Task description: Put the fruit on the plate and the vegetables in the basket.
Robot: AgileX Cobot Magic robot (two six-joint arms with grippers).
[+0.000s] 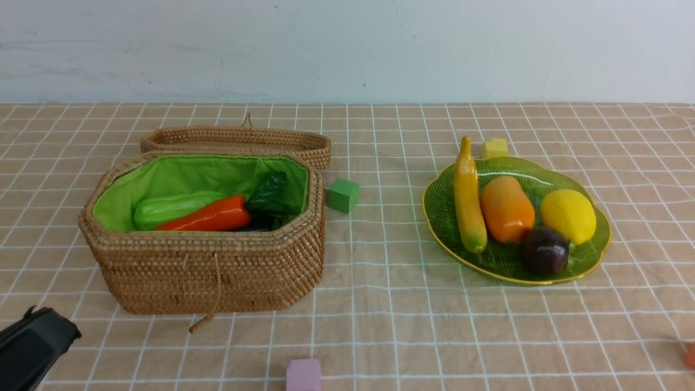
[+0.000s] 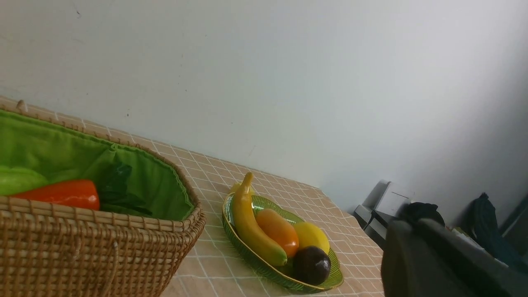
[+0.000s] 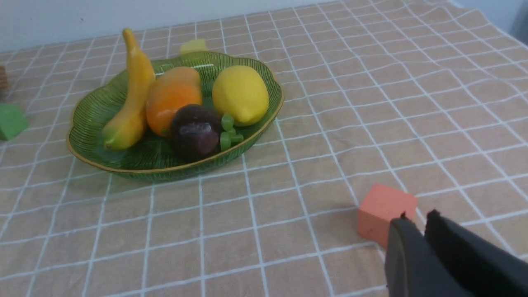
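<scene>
- Right claw point(image 3: 416, 220): you see it at the lower right of the right wrist view, its jaws almost together with only a thin slit between them, gripping nothing. An orange cube point(image 3: 385, 214) sits on the bench just behind its tips.
- Left claw point(image 1: 32, 342): only a dark part shows at the lower left of the front view. Its jaws are closed and hold nothing.
- Plate point(image 1: 592, 255): right of centre in the front view. It carries the banana point(image 1: 468, 201), mango point(image 1: 506, 209), lemon point(image 1: 568, 215) and mangosteen point(image 1: 544, 251).
- Basket point(image 1: 206, 271): left of centre, lid point(image 1: 239, 140) lying open behind it. Inside you see the cucumber point(image 1: 171, 208) and red pepper; the other contents are dark and unclear.
- Bench point(image 1: 391, 326): a green cube point(image 1: 342, 195) lies between basket and plate, a yellow cube point(image 1: 494, 147) behind the plate, a pink cube point(image 1: 303, 374) at the bottom edge.
</scene>
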